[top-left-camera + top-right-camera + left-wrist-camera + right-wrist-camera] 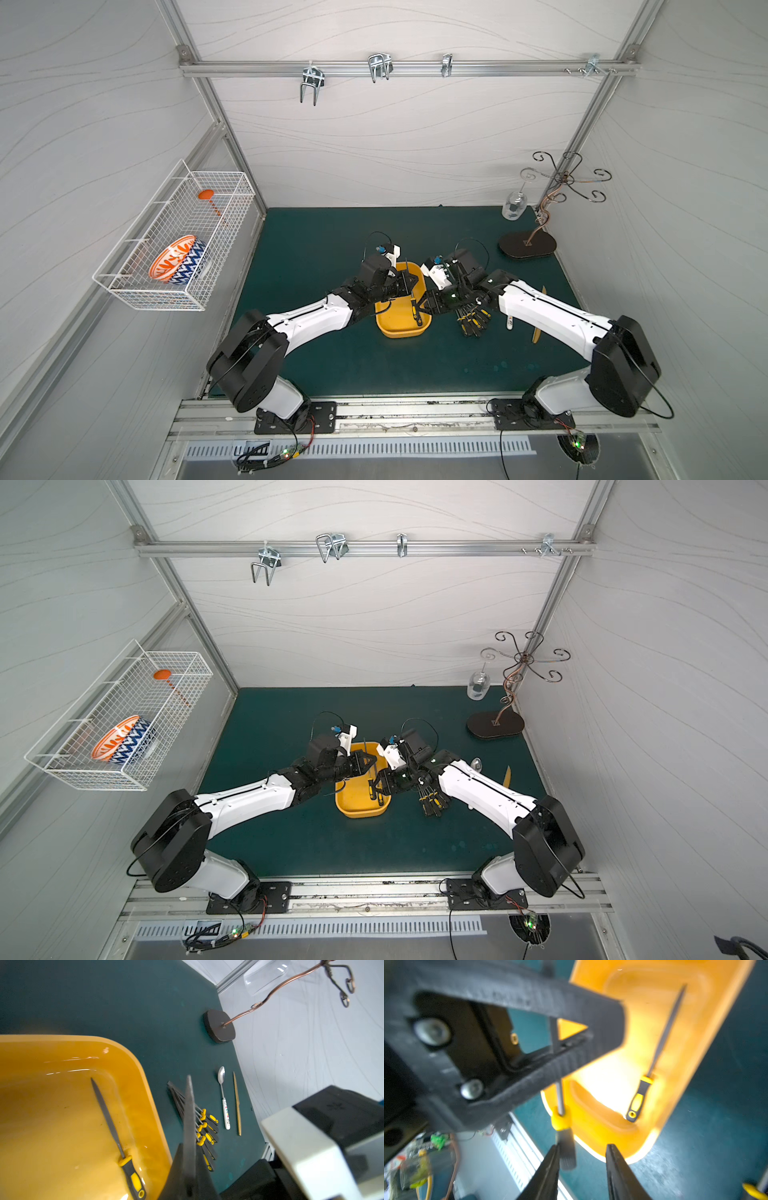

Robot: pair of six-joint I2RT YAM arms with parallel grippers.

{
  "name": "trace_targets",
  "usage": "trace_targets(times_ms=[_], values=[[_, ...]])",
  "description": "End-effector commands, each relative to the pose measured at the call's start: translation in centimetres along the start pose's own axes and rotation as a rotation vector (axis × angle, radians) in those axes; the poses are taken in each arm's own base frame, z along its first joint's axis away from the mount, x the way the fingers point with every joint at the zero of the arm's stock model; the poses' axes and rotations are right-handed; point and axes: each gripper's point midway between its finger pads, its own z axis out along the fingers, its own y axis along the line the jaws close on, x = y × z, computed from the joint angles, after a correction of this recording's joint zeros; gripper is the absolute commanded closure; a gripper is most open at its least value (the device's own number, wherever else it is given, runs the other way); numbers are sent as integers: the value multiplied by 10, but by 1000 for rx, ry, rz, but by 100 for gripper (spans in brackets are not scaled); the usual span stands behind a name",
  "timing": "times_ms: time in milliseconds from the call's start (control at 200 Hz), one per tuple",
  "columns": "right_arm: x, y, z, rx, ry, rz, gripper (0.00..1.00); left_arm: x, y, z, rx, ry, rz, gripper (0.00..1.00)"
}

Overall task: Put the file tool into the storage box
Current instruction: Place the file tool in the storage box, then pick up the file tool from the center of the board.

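Observation:
The yellow storage box lies mid-mat, seen in both top views. Above it my left gripper is shut on the grey blade of a file tool. That file's yellow-collared black handle hangs beside one finger of my right gripper. The right gripper is open and holds nothing. Another file tool lies flat inside the box.
Several more files are piled on the mat right of the box, then a spoon and a gold knife. A hook stand and a glass are back right. A wire basket hangs on the left wall.

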Motion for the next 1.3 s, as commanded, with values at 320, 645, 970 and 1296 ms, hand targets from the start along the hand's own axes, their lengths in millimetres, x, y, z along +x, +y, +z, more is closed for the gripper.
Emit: trace_targets(times_ms=[320,645,970,1296], values=[[32,-90,-27,358,-19,206,57,11,52,30,-174,13,-42,100],[56,-122,-26,475,71,270,58,14,59,35,-206,30,-34,58],[78,-140,-15,544,182,279,59,11,56,31,-207,22,-19,52],[96,-151,-4,570,254,289,64,10,56,24,-209,6,-17,51]])
